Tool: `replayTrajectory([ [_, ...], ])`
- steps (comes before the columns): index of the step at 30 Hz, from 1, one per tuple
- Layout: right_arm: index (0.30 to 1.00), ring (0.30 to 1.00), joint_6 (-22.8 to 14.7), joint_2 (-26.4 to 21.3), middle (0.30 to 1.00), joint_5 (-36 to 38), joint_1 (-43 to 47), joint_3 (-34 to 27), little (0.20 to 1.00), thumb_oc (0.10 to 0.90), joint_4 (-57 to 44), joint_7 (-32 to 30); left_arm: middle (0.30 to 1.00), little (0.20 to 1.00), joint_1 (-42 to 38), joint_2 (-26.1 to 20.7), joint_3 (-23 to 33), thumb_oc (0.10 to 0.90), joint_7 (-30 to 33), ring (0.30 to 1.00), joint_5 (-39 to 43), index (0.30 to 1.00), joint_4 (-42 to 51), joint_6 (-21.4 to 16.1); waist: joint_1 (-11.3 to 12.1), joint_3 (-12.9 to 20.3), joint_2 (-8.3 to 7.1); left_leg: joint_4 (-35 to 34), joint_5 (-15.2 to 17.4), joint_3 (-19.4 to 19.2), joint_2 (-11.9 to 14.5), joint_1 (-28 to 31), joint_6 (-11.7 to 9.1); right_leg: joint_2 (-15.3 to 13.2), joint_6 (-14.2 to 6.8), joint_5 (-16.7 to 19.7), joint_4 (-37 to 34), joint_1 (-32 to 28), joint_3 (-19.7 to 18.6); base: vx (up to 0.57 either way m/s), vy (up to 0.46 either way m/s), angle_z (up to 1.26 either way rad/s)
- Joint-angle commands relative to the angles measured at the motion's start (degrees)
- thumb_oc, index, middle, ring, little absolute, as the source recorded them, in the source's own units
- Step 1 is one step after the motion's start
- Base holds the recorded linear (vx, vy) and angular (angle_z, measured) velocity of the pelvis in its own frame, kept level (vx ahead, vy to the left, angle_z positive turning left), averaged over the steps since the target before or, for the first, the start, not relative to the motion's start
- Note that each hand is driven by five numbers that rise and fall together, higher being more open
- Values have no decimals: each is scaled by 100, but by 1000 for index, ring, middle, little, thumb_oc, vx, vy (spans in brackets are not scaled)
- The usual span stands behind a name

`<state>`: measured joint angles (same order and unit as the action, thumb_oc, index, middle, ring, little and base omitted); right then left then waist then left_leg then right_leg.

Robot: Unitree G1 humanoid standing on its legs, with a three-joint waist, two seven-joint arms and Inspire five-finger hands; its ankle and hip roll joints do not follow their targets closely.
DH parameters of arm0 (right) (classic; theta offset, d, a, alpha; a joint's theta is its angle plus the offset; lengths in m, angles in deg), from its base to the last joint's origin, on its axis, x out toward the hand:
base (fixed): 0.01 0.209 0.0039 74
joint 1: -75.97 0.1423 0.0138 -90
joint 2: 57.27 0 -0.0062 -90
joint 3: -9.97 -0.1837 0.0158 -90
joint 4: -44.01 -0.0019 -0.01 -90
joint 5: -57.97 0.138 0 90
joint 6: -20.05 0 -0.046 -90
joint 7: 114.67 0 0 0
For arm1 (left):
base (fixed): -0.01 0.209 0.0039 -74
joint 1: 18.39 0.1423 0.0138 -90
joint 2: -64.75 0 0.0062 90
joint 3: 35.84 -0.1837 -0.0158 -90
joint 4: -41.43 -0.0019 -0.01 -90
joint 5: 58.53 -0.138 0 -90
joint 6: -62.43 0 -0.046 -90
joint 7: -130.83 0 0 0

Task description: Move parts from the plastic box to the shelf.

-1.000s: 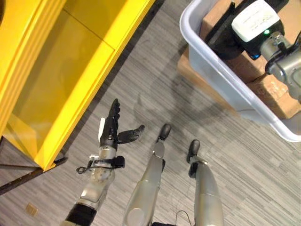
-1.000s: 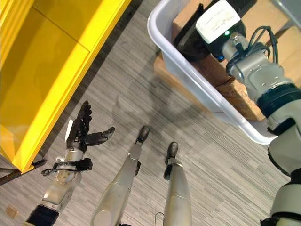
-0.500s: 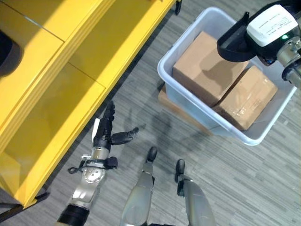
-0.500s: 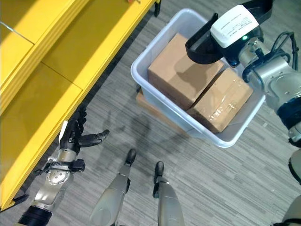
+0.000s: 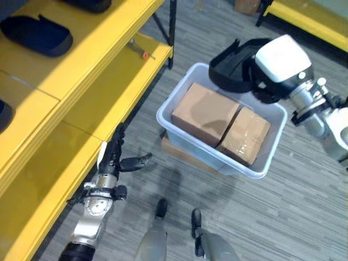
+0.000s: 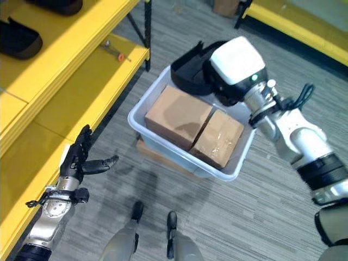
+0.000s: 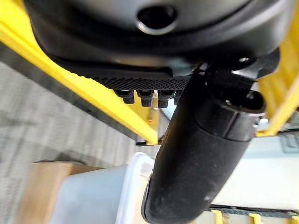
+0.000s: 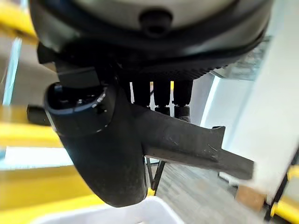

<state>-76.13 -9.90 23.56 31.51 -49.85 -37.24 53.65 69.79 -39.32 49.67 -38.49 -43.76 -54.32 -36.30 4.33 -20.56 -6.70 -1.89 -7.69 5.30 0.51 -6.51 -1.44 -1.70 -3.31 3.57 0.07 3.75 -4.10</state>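
No readable text anywhere.
The two cardboard boxes point(image 5: 220, 117) in the plastic box point(image 5: 173, 129) carry plain faces and clear tape, and the yellow shelf point(image 5: 117, 81) shows no label, number or sign that can be made out.

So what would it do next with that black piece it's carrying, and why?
Probably swing the right hand towards the yellow shelf. Its fingers are curled round a black part, lifted above the plastic box, and similar dark parts already lie on the shelf. The left hand hangs open beside it.
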Motion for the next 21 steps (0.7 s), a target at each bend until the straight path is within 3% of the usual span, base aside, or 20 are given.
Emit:
replayTrajectory([
  [1,300,300,-11,368,300,706,-179,-454,300,400,35,-157,1000,1000,275,-37,-129,900,73,1000,-429,1000,345,-478,-92,1543,-167,98,286,-153,457,73,-174,-414,-558,144,-122,-60,8,18,-9,-27],
  [5,300,300,-192,846,300,1109,-809,-794,300,400,-385,1,1000,1000,214,19,-89,900,191,1000,-654,1000,431,-526,-197,1765,-129,53,319,-250,509,273,-178,-357,-535,140,-143,-158,-95,20,-3,-20],
  [8,300,300,-217,909,300,1170,-945,-848,300,400,-526,59,1000,1000,192,21,-88,900,222,1000,-704,1000,461,-544,-216,1811,-127,40,329,-268,525,325,-182,-342,-527,134,-147,-194,-113,23,-5,-9],
  [11,300,300,-396,1245,300,1529,-1349,-1007,300,400,-818,140,1000,1000,-20,-74,-125,900,449,1000,-1227,1000,708,-631,-327,1954,-76,-5,337,-331,586,465,-199,-294,-508,124,-159,-271,-175,20,-10,-8],
  [21,300,300,-569,1382,300,1794,-1452,-826,300,400,-922,157,1000,1000,-542,-511,-424,900,926,1000,-2391,1000,1173,-762,-476,2124,-6,-86,350,-428,633,614,-229,-275,-518,115,-181,-330,-243,3,0,-3],
])
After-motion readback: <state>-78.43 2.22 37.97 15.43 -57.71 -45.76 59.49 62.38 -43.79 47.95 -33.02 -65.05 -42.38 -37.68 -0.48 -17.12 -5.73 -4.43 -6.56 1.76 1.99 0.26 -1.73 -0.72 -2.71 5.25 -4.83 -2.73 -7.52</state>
